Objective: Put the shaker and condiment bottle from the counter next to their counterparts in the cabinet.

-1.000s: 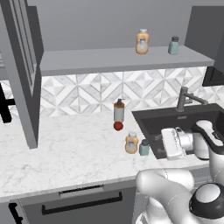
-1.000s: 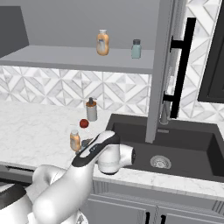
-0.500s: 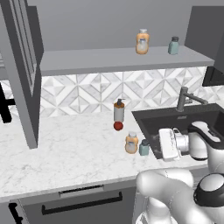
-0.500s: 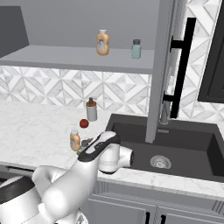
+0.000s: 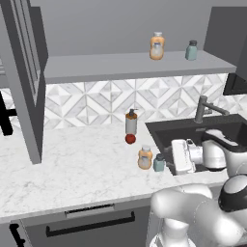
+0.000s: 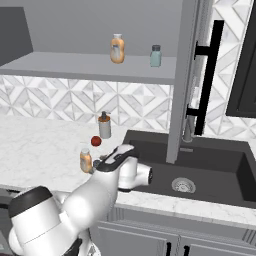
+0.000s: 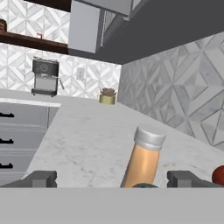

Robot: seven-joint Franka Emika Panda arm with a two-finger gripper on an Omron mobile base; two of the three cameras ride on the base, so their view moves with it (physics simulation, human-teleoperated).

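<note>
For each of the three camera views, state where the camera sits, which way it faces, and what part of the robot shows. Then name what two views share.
Left base view: behind-left, facing the counter and cabinet; arm lower right.
Right base view: behind-right, facing the sink; arm lower left.
Hand view: on the hand, looking along the counter at the condiment bottle; fingertips below.
Both base views share the condiment bottle, the shelf counterparts and the pump dispenser.

The hand has edged closer to the shaker.

Counter white marble, glossy; condiment bottle smooth orange plastic, pale matt cap.
</note>
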